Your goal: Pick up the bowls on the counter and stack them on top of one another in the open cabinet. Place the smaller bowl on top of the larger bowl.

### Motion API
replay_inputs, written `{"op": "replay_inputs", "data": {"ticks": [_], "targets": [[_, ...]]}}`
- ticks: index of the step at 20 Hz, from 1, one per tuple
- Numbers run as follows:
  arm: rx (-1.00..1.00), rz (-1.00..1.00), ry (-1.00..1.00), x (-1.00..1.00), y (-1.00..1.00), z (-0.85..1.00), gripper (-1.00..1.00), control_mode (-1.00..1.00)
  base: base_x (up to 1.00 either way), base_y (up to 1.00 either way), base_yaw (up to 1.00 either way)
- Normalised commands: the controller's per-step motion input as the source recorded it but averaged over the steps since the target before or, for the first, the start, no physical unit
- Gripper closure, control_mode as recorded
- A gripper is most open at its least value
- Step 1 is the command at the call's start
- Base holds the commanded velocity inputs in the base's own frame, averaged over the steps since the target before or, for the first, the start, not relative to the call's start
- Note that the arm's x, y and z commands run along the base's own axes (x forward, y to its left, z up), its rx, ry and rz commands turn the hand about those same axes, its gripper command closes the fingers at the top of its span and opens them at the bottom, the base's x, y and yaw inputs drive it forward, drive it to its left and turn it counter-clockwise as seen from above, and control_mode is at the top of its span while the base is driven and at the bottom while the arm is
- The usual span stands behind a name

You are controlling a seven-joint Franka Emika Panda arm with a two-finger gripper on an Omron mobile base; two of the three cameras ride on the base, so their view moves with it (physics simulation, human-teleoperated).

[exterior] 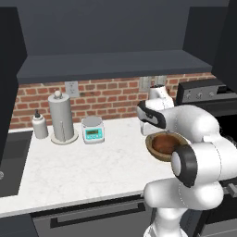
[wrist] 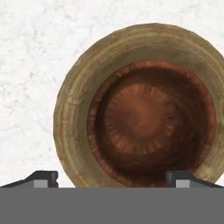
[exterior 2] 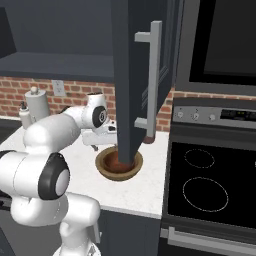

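The larger bowl (wrist: 70, 113) is wide and light tan with a reddish-brown inside, and it sits upright on the white counter (exterior: 83, 162) near its right end. It shows as well in the left base view (exterior: 164, 144) and the right base view (exterior 2: 119, 167). My gripper (wrist: 113, 181) hangs open straight above it, one fingertip (wrist: 43, 178) off its rim on the marble and the other over its near rim. A small reddish-brown shape (exterior 2: 150, 138), seemingly the smaller bowl, peeks out behind the cabinet door by the brick wall. The open cabinet (exterior: 115, 65) is overhead.
A swung-out dark cabinet door (exterior 2: 132, 75) with a grey handle hangs in front of the bowl in the right base view. A paper towel roll (exterior: 61, 118), a bottle (exterior: 39, 126) and a kitchen scale (exterior: 93, 129) stand at the back left. The black stovetop (exterior 2: 210, 190) lies right.
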Motion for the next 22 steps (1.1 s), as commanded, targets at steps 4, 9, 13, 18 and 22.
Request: {"op": "replay_inputs", "data": {"ticks": [4,9,13,18,22], "targets": [[0.00,0.00,0.00,-0.02,0.07,-0.31,-1.00,-1.00,0.00,0.00,0.00],[-0.04,0.00,-0.01,0.00,0.02,-0.39,-1.00,-1.00,0.00,0.00,0.00],[-0.05,0.00,0.00,0.00,0.10,-0.49,-1.00,-1.00,0.00,0.00,0.00],[0.00,0.00,0.00,0.00,0.17,-0.09,-1.00,-1.00,0.00,0.00,0.00],[0.00,0.00,0.00,0.00,0.06,0.05,-1.00,-1.00,0.00,0.00,0.00]]}}
